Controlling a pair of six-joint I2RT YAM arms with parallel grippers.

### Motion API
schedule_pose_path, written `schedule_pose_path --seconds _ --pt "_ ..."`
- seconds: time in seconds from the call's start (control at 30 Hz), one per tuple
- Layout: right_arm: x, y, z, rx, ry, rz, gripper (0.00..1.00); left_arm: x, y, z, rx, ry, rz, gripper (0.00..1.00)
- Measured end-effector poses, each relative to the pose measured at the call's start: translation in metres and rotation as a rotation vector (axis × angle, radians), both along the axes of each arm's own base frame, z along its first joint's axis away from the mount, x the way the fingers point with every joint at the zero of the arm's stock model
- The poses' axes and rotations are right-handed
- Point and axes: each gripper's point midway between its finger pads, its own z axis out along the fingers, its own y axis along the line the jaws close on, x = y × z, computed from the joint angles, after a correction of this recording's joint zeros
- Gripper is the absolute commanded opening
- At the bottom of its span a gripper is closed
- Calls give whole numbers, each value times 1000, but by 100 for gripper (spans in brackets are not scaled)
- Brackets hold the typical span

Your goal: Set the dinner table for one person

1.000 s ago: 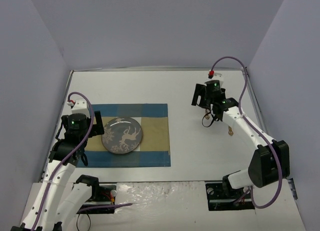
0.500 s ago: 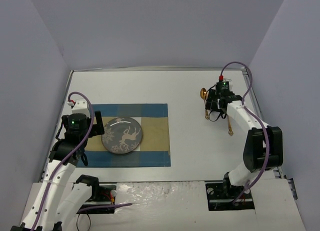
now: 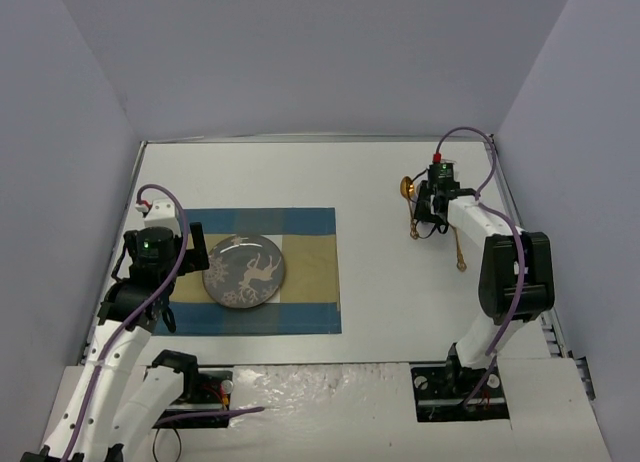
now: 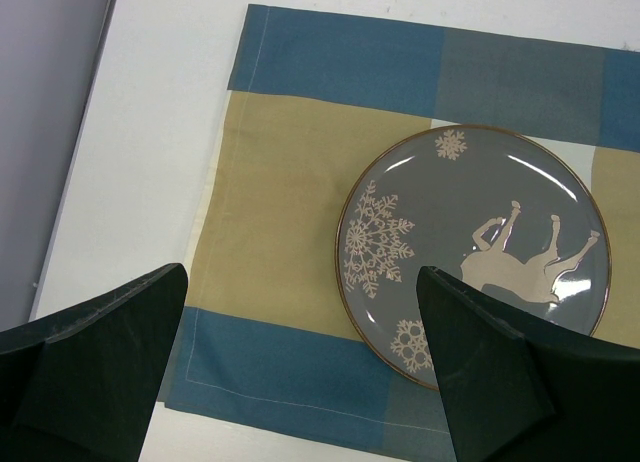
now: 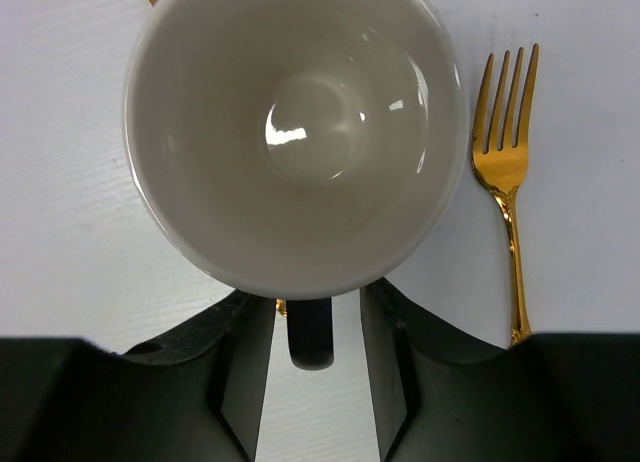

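Looking maybe a third done — plate [image 4: 480, 252] sits on the placemat [image 4: 290, 162] at the dinner table's [image 3: 380, 282] near left, with the left gripper [image 4: 300, 282] spread wide above it. Farther right, the right gripper [image 5: 318, 312] straddles the mug's [image 5: 300, 132] handle [image 5: 310, 342], not pinching yet — fork [image 5: 505, 162] and spoon [image 3: 407, 187] beside it probably need moving too.

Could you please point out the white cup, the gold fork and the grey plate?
white cup [image 5: 300, 132]: right wrist view, on its inside bottom.
gold fork [image 5: 500, 167]: right wrist view, at the base of its tines.
grey plate [image 4: 470, 232]: left wrist view, near its middle.
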Motion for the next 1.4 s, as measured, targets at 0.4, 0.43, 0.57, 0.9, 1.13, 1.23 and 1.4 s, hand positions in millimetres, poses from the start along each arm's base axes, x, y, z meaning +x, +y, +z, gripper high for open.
schedule_pose_path --seconds 0.4,0.43,0.57,0.9,1.13,1.23,1.4 --pt "8 -2 4 -19 -33 9 0 1 0 -2 1 9 -1 97" --pt "8 -2 4 -21 -33 9 0 1 0 -2 1 9 -1 97" --pt "8 -3 6 -45 -35 22 0 1 -1 -3 0 15 -5 97" --pt "7 41 67 -101 -185 204 0 1 -2 -4 -1 17 -8 97" --pt "-3 125 105 -15 -288 517 0 1 -2 -4 -1 17 -8 97" --pt "-13 157 107 7 -295 665 0 1 -2 -4 -2 17 -9 97" --pt "-22 212 101 31 -292 899 0 1 -2 -4 -1 16 -9 97"
